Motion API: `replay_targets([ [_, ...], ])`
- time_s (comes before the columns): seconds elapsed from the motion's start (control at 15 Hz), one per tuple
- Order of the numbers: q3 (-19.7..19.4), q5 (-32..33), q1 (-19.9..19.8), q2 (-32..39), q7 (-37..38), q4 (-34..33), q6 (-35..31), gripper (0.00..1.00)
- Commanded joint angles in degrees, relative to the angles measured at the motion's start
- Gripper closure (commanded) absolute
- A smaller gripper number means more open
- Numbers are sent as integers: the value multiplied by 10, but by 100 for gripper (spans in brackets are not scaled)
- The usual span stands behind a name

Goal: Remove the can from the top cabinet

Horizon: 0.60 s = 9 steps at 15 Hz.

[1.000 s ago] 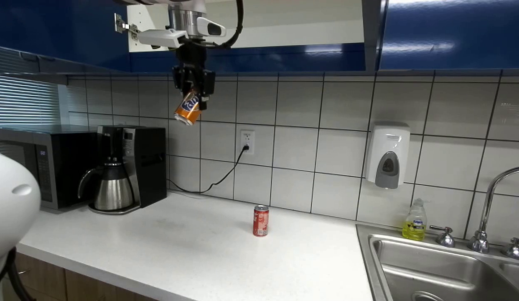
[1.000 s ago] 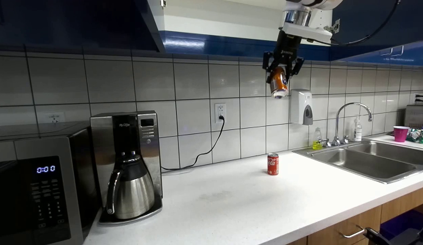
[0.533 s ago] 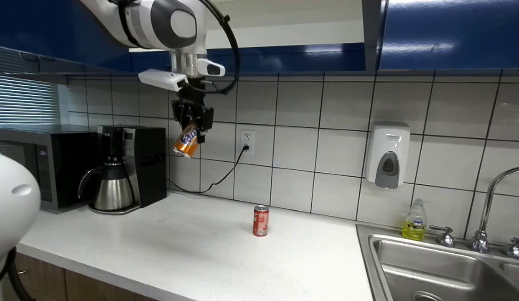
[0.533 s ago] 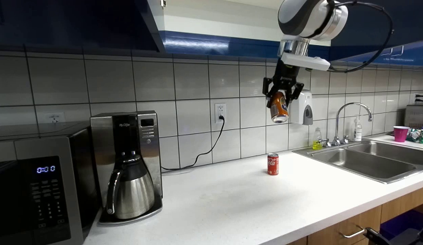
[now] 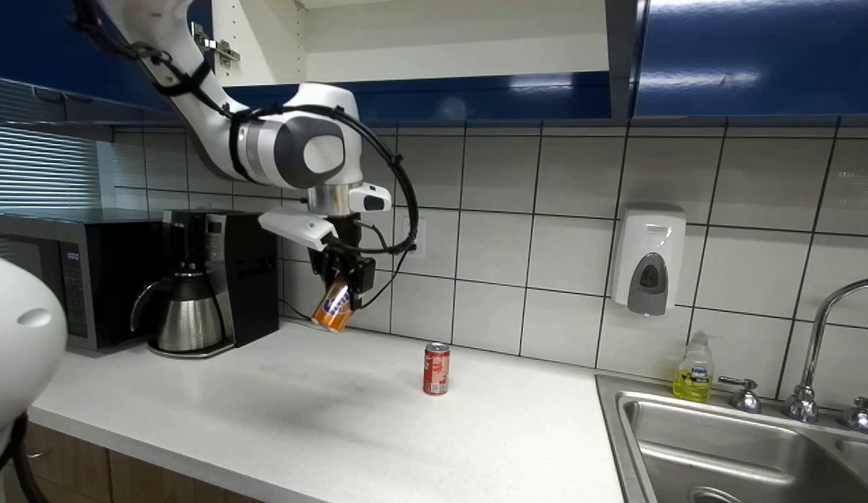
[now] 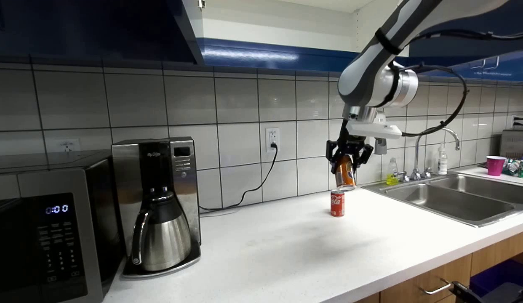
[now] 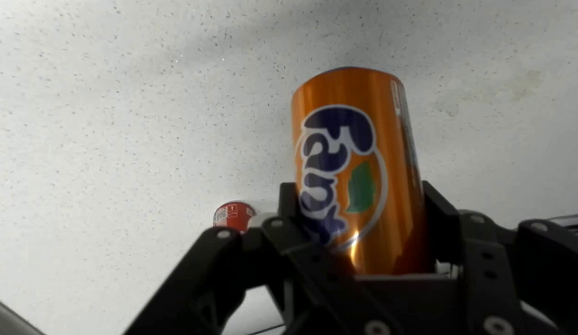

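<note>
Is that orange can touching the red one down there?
Apart: an exterior view shows the orange can higher and to one side of the red can, with tiled wall and counter visible between them.

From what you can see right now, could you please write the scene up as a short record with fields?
gripper: closed on the orange can
orange can: tilted, in the air above the counter, outside the cabinet
cabinet: open, above the counter
red can: upright on the counter, apart from the orange can
coffee maker: on the counter, beside the microwave
dish soap: on the back rim of the sink
likely next: set the orange can down on the counter
</note>
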State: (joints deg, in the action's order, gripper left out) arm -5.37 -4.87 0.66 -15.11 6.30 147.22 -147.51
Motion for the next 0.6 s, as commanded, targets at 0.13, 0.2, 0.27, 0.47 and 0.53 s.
replay_targets([
  [0.13, 0, -38, -6, 145, -44, -20, -147, 62],
  [0.2, 2, -47, -7, 170, -50, -25, -171, 62],
  [0.27, 5, -61, -8, 195, -59, -31, -192, 62],
  [0.47, 9, -94, -8, 257, -82, -51, -245, 62],
  [0.53, 15, -104, -13, 275, -88, -58, -259, 62],
])
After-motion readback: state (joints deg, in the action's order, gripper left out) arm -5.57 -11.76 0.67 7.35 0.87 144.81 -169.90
